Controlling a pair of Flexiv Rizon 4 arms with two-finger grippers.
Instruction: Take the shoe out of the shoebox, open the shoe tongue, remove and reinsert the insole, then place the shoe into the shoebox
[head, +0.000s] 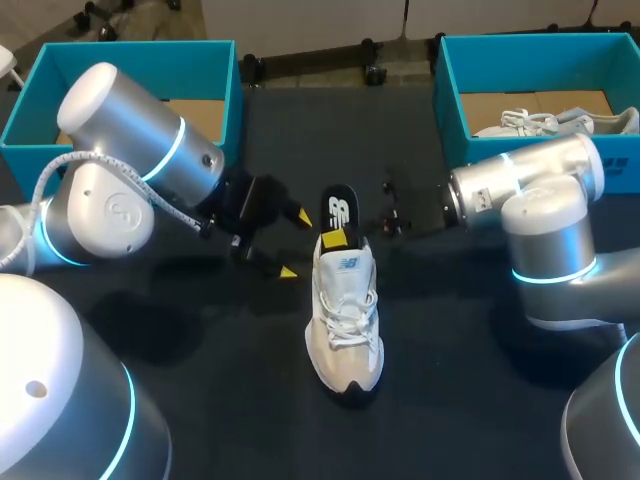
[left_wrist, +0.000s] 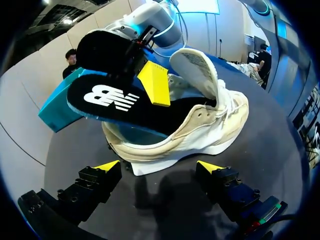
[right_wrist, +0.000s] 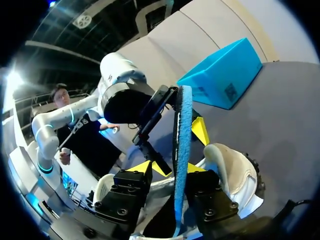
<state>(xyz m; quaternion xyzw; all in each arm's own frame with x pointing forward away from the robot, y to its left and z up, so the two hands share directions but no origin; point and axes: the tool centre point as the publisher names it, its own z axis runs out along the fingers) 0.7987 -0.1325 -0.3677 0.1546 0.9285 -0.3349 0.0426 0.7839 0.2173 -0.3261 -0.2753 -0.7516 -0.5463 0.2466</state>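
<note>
A cream shoe (head: 345, 320) lies in the middle of the black table, toe toward me. In the left wrist view its tongue (left_wrist: 197, 70) stands pulled up. The black insole (head: 340, 210) juts up out of the heel opening, its front end still inside the shoe (left_wrist: 200, 125). My right gripper (right_wrist: 169, 168) straddles the insole (right_wrist: 181, 145), seen edge on with its blue underside. One finger lies against it and the other stands a little off, so the gripper is open. My left gripper (left_wrist: 159, 166) is open just beside the shoe's side, touching nothing.
A teal shoebox (head: 225, 95) stands at the back left behind my left arm. A second teal box (head: 445, 90) at the back right holds another white shoe (head: 560, 122). Both arms crowd the space around the shoe's heel.
</note>
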